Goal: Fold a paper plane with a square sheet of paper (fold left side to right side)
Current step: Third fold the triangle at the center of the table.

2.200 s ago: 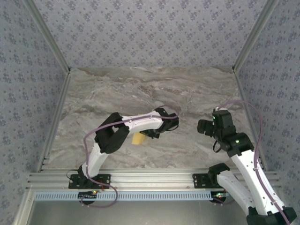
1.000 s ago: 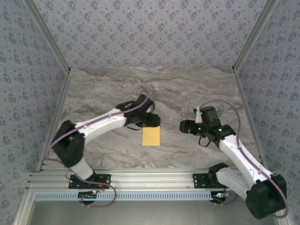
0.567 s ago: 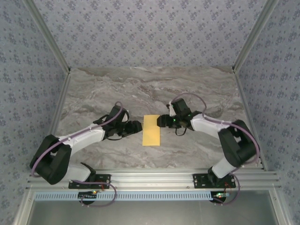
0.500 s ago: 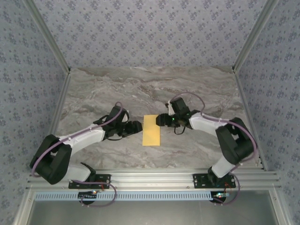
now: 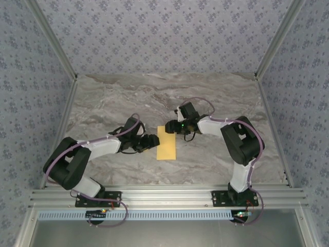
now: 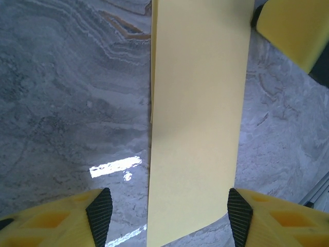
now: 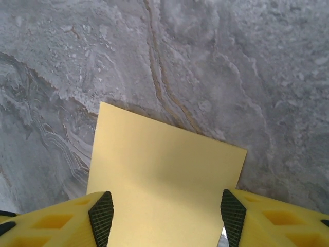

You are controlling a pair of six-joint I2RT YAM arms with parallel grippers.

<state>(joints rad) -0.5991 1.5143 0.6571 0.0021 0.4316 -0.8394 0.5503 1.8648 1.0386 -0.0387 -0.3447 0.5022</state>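
While the square sheet of paper (image 5: pixel 166 144) lies flat mid-table (image 5: pixel 103 103), folded into a narrow yellow strip, both grippers sit low at it. Left gripper (image 5: pixel 150 142) is at the sheet's left edge, jaws released, its 2 fingers (image 6: pixel 100 213) standing either side of the sheet's width. Right gripper (image 5: pixel 168 128) is at the sheet's far end, jaws also released, straddling the paper and pinching nothing.
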